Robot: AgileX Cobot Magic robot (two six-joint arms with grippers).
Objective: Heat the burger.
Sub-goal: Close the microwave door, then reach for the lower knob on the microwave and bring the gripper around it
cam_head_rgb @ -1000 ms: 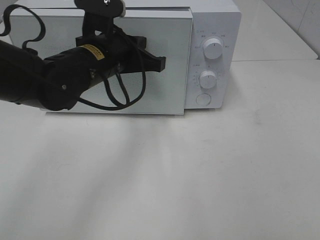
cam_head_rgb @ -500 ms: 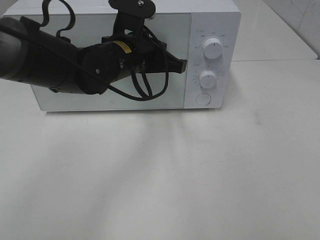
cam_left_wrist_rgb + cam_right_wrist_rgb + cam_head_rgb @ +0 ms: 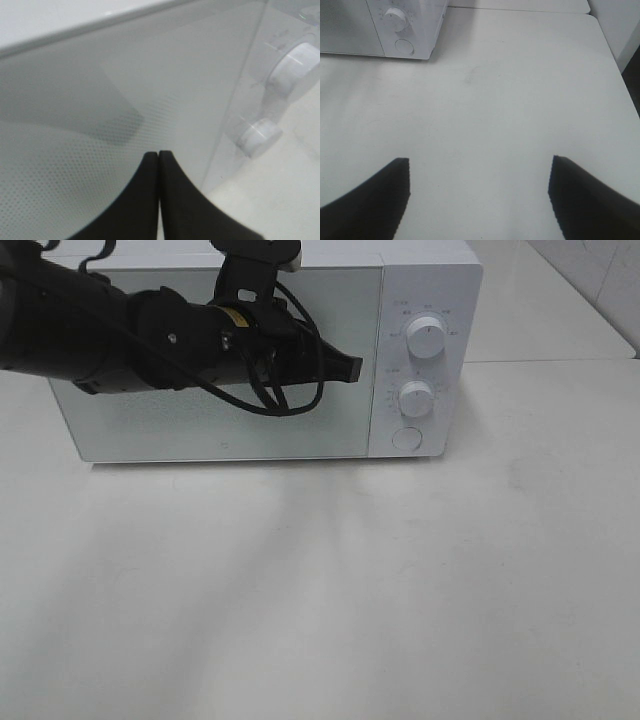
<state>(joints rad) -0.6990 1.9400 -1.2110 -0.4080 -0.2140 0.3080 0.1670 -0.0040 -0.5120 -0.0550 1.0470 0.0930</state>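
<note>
1. In the upper left of the exterior view, we see the black left arm (image 3: 120,335) stretched level across the closed frosted door (image 3: 200,425) of the white box-shaped microwave oven (image 3: 425,280).
2. The left gripper (image 3: 352,368) points toward the door's right edge, near the upper white round knob (image 3: 427,337). Its fingers are pressed together on nothing.
3. The right gripper (image 3: 479,172) hangs over the white table (image 3: 495,90), fingers spread wide.
4. We cannot see the burger in any view.

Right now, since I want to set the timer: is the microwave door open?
No: the microwave door sits flush with the control panel, and the left gripper is in front of it.
</note>
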